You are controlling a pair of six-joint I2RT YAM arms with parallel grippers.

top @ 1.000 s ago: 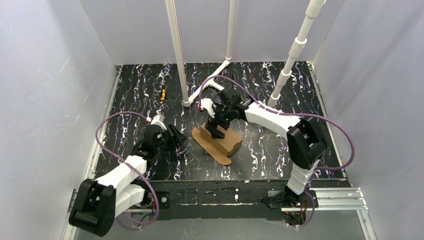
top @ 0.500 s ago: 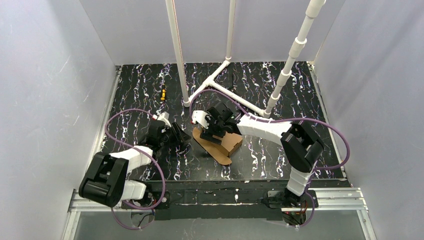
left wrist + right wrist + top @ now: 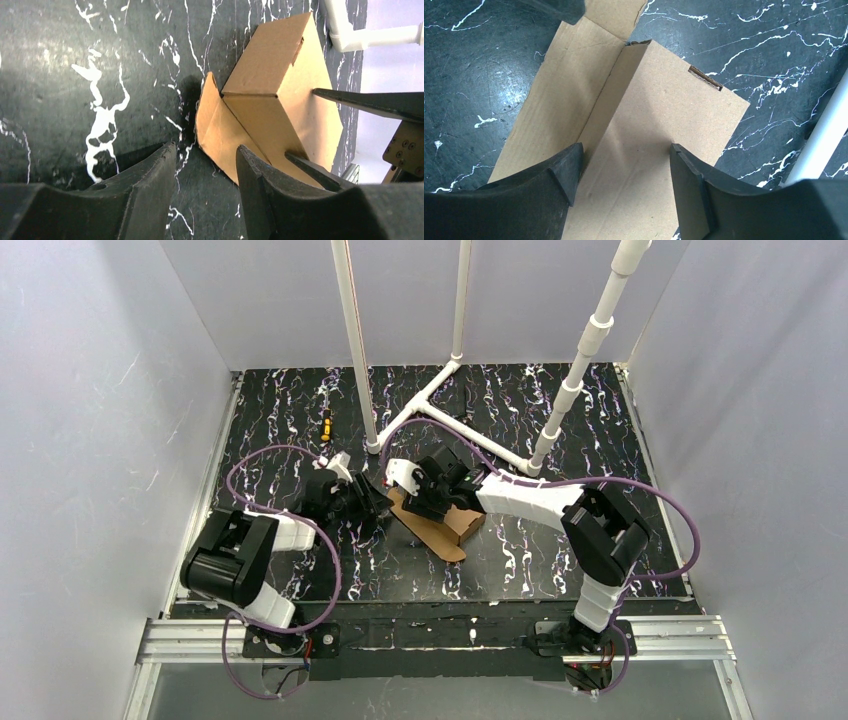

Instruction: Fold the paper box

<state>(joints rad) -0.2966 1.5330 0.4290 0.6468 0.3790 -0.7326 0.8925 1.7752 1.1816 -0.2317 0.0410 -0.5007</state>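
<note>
Black-fingered, the right jaws stand apart over the paper box (image 3: 659, 115), one finger (image 3: 566, 170) against its raised fold and the other over the flat panel; nothing is clamped. The left jaws also stand apart, low over the worktop (image 3: 75, 75), with one finger (image 3: 255, 175) right at the edge of the rounded flap (whether it touches I cannot tell). The box is plain brown corrugated card. It lies partly folded near the worktop's middle, between the two arms, with one side tilted up and a slot cut in it. Since a second ago the left arm has swung in toward the box, and the right jaws have come down over it and narrowed. White pipes (image 3: 590, 340) stand just behind the box. A small yellow-and-black thing (image 3: 325, 425) lies well apart at the back left.
</note>
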